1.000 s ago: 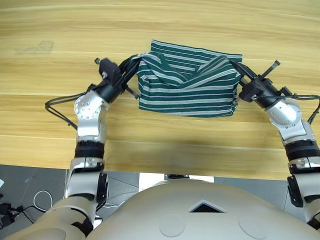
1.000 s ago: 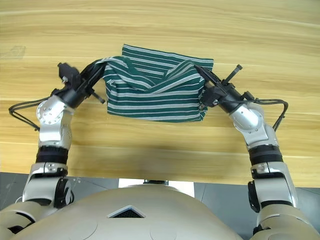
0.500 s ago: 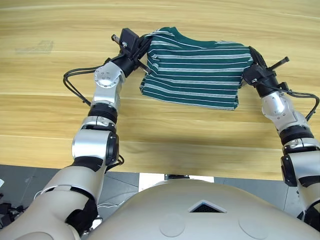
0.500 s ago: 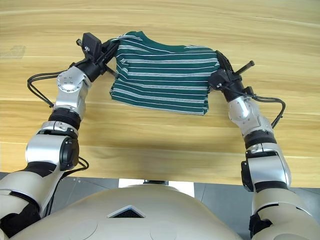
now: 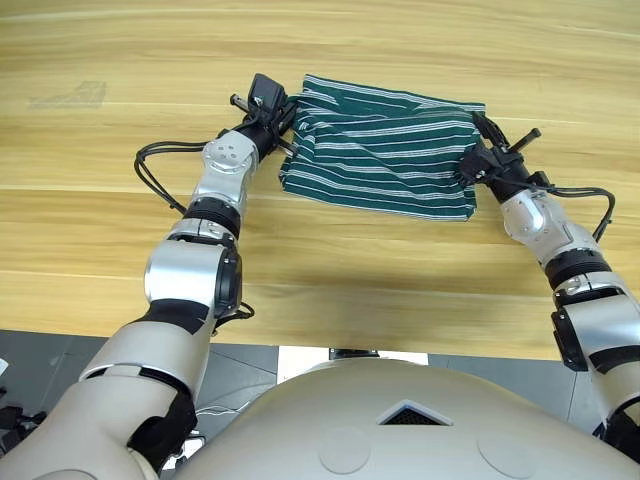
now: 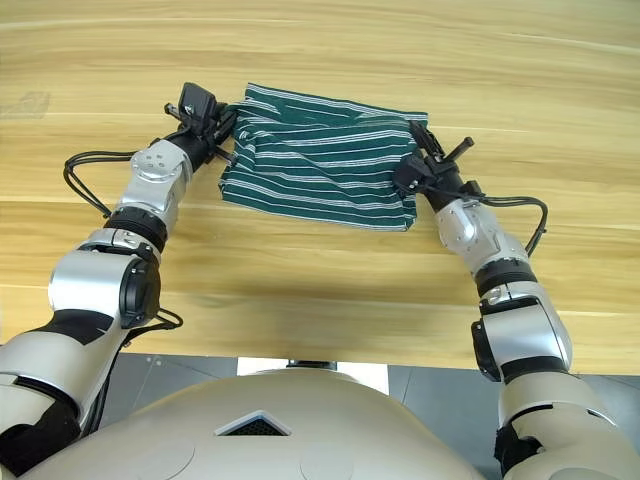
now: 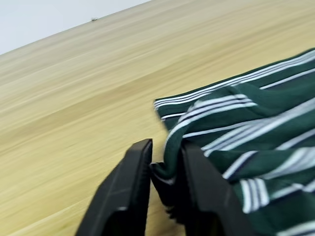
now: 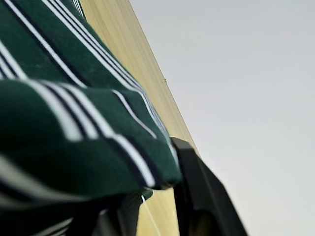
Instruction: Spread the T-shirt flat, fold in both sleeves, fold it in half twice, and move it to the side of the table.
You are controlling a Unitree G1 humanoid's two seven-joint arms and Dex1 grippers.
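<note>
The green T-shirt [image 5: 385, 150] with white stripes lies folded into a rectangle on the wooden table [image 5: 120, 240], its upper layer rumpled. My left gripper [image 5: 291, 119] is at the shirt's far left corner, shut on a pinch of the cloth [image 7: 170, 162] between its black fingers [image 7: 130, 182]. At the shirt's right edge, my right gripper [image 5: 476, 150] is shut on the fabric, and the striped cloth [image 8: 74, 123] drapes over its fingers [image 8: 197, 196].
Bare wood stretches on every side of the shirt. The table's front edge [image 5: 100, 325] runs close to me, with dark floor and cables below it.
Both grippers moved the raised cloth a short way and lowered it. The fabric now lies doubled on the table, and both grippers sit lower at its corners.
</note>
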